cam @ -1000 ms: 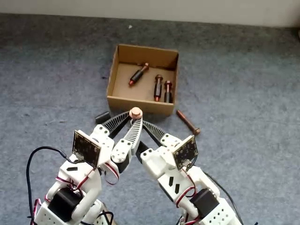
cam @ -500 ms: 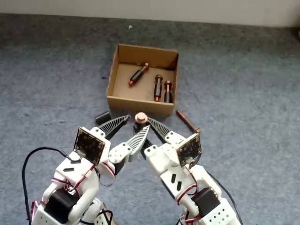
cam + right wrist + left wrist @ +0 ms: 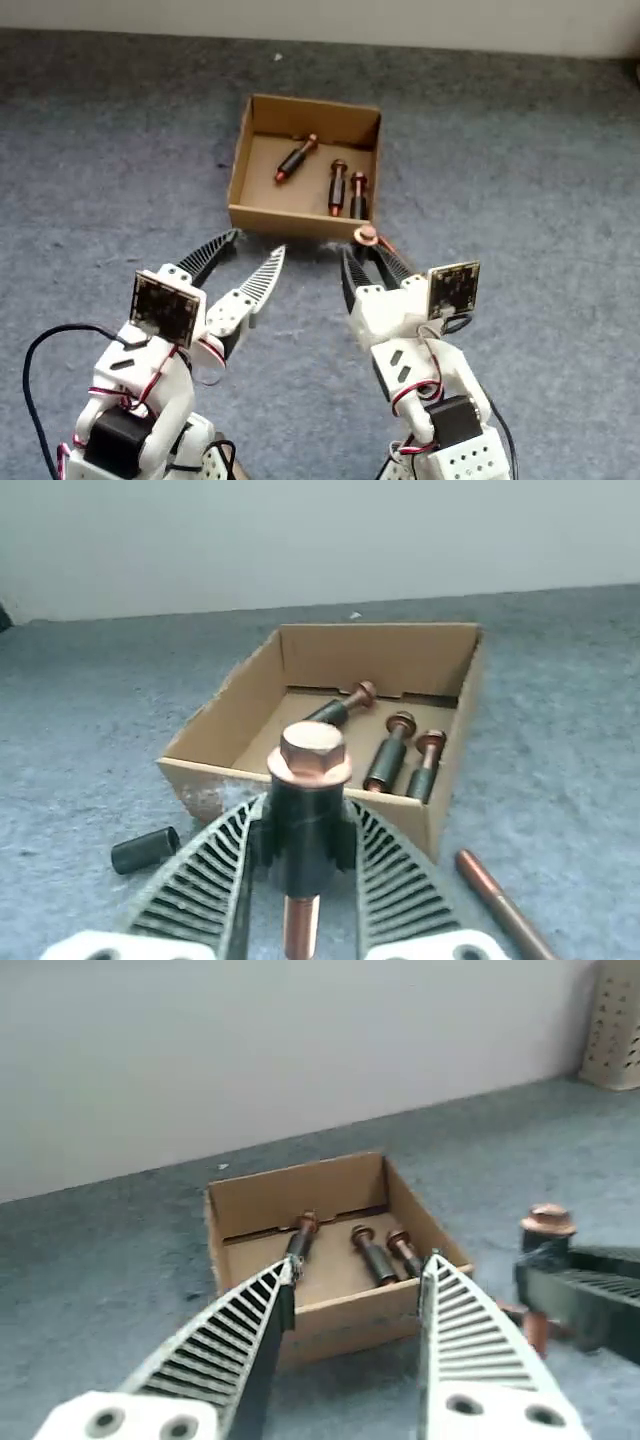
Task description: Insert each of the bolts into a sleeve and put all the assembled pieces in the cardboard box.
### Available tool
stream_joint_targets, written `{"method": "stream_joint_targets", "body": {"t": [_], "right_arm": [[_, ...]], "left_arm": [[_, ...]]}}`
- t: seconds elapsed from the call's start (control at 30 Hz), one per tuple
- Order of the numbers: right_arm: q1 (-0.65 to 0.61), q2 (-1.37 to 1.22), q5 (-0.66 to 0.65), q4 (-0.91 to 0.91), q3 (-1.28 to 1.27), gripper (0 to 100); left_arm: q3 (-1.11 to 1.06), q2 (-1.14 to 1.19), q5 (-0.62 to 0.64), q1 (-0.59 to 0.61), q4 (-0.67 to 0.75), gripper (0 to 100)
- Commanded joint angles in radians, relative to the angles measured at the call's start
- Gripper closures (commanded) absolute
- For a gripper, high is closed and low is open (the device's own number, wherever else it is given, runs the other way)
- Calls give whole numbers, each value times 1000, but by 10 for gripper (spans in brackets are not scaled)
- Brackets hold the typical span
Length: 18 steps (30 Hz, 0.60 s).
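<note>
Three assembled pieces [image 3: 337, 187] in cardboard box [image 3: 290, 222]; loose sleeve [image 3: 145, 849], loose bolt [image 3: 500, 905] before box.

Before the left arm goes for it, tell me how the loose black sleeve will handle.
The sleeve lies on its side, a short cylinder, so a sideways push would probably roll it, though the carpet pile should slow it. It looks rigid, likely light; round walls may slip from a loose pinch.

brown box [image 3: 300, 222], copper bolt [image 3: 312, 752], black sleeve [image 3: 303, 830], grey carpet [image 3: 520, 150], white ribbed left pincer [image 3: 362, 1263]
</note>
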<state>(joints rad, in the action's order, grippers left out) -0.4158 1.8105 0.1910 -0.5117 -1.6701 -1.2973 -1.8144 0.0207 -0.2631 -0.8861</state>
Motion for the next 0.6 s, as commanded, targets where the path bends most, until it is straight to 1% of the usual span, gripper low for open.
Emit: {"method": "stream_joint_targets", "body": {"t": [0.0,0.13,0.23,0.3,0.4,0.57], "right_arm": [[48,21,12,-8,-128,995],[47,19,0,-58,-128,995],[47,19,-51,-91,-128,995],[47,19,-57,-97,-128,995],[48,19,-57,-97,-128,995],[47,18,-58,-96,-68,995]], "left_arm": [[-77,-4,-101,150,0,820],[-189,-4,-110,291,-3,825],[-285,-4,-112,357,-3,826],[-338,-4,-112,394,-5,828],[-398,-4,-114,440,-5,828],[-398,-4,-114,449,-97,829]]}}
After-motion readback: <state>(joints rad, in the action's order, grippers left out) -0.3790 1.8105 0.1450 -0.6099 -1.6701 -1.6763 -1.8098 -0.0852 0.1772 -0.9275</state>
